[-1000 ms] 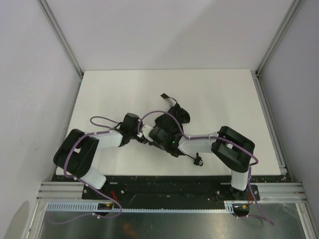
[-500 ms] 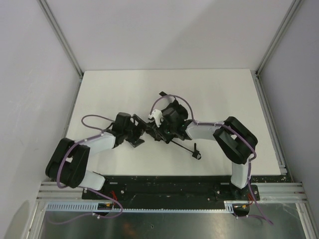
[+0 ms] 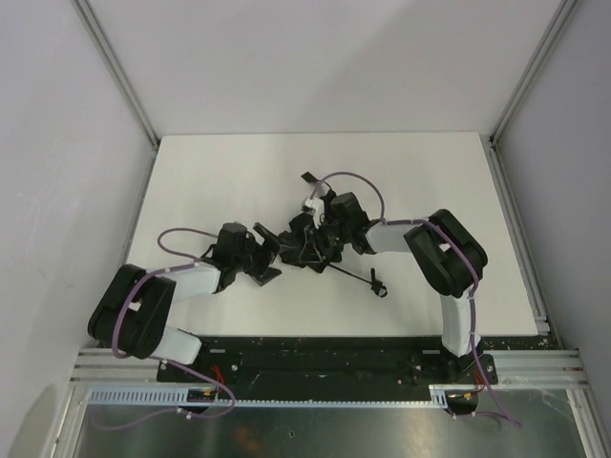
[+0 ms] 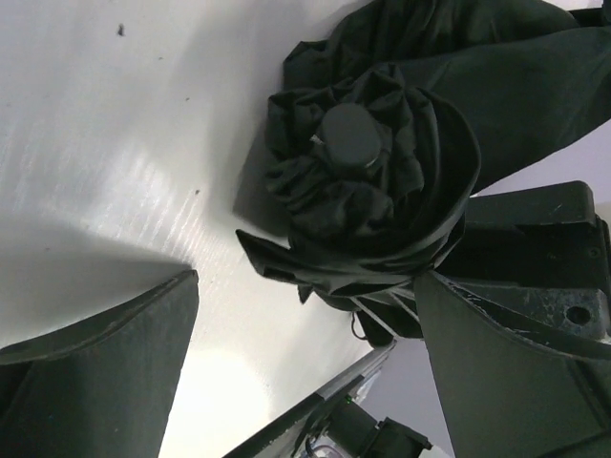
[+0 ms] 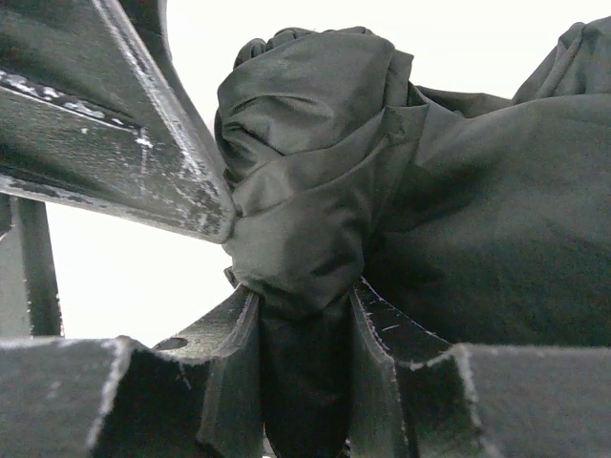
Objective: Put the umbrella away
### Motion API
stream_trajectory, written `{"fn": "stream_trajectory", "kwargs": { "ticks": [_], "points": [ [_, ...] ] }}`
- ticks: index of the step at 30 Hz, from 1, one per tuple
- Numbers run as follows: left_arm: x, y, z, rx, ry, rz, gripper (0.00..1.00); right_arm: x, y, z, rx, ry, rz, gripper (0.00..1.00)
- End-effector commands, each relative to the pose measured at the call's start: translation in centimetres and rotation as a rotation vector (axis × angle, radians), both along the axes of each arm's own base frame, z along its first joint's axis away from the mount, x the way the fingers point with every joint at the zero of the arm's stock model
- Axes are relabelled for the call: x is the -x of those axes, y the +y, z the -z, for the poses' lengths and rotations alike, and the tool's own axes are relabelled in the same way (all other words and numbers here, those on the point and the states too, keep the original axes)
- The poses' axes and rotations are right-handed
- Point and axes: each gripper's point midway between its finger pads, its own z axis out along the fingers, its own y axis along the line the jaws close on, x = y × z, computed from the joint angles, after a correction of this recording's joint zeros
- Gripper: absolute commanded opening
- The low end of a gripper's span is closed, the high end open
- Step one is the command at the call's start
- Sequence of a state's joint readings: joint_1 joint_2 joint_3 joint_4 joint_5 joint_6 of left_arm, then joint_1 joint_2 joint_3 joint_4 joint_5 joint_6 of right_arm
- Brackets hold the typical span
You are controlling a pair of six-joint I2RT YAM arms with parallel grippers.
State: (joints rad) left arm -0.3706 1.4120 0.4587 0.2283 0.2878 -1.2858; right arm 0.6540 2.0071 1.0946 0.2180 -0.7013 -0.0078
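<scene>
Black compact folding fabric umbrella (image 3: 307, 246) lies mid white tabletop (image 3: 210, 181). Canopy bunched but loose, ribs splayed, thin shaft and handle poking toward near right. Right end effector (image 5: 304, 324) clamped on a wad of canopy fabric. Left end effector (image 3: 269, 256) jaws wide apart, empty, just beside the umbrella's capped tip, facing it. Step, as I read it: gathering the canopy into a tight bundle. Next: left needs to close round the loose folds while right holds. Watch for snagging ribs.
</scene>
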Motion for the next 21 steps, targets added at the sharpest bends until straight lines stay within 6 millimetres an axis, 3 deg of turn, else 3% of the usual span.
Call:
{"fn": "stream_trajectory", "kwargs": {
  "ticks": [1,6,10,16,21],
  "points": [
    [-1.5,-1.1,-0.6,0.031,-0.029,0.01,0.99,7.7,-4.0,7.9,0.198,0.414,-0.01,0.0],
    [-2.1,-1.7,1.6,-0.002,0.033,-0.008,0.99,7.4,-3.6,7.0,0.166,0.4,-0.02,0.0],
    [-2.9,-1.6,3.6,-0.038,0.069,-0.036,0.91,7.3,-3.3,6.3,0.144,0.388,-0.035,0.0],
    [-3.2,-1.1,5.5,-0.091,0.089,-0.055,0.62,7.4,-2.8,4.7,0.09,0.374,-0.077,0.0],
    [-2.8,-0.9,5.7,-0.108,0.086,-0.054,0.34,7.6,-2.4,3.7,0.073,0.358,-0.097,0.0]
  ]
}}
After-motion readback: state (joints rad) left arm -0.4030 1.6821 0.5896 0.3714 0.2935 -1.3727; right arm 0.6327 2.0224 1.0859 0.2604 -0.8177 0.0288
